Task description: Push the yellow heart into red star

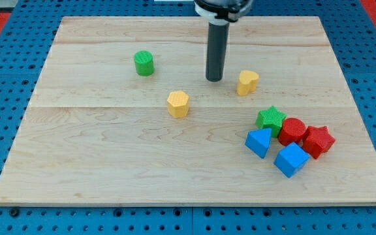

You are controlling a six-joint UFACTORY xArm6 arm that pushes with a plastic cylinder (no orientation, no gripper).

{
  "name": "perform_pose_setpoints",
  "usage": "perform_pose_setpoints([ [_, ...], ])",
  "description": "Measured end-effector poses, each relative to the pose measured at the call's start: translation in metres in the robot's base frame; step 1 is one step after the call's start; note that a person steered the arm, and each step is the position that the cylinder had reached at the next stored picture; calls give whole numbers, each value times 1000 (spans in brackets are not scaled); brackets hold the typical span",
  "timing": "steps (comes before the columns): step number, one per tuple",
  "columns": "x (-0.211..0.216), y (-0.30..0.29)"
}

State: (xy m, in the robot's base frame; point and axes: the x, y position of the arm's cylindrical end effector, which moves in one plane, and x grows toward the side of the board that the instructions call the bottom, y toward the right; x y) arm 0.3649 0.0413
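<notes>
The yellow heart (247, 82) lies right of the board's middle, in the upper half. My tip (215, 79) stands just to its left, a small gap apart. The red star (318, 140) lies at the view's right, at the far right end of a cluster of blocks, well below and right of the heart.
The cluster holds a green star (271, 119), a red cylinder (292, 130), a blue triangular block (259, 141) and a blue cube (290, 159). A yellow hexagon (178, 104) lies left of centre. A green cylinder (144, 63) stands at the upper left. The wooden board (109, 163) rests on blue pegboard.
</notes>
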Motion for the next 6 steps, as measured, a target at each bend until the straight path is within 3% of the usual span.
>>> perform_pose_setpoints([
  [1, -1, 56],
  [2, 87, 111],
  [3, 87, 114],
  [5, -24, 62],
  [6, -70, 7],
])
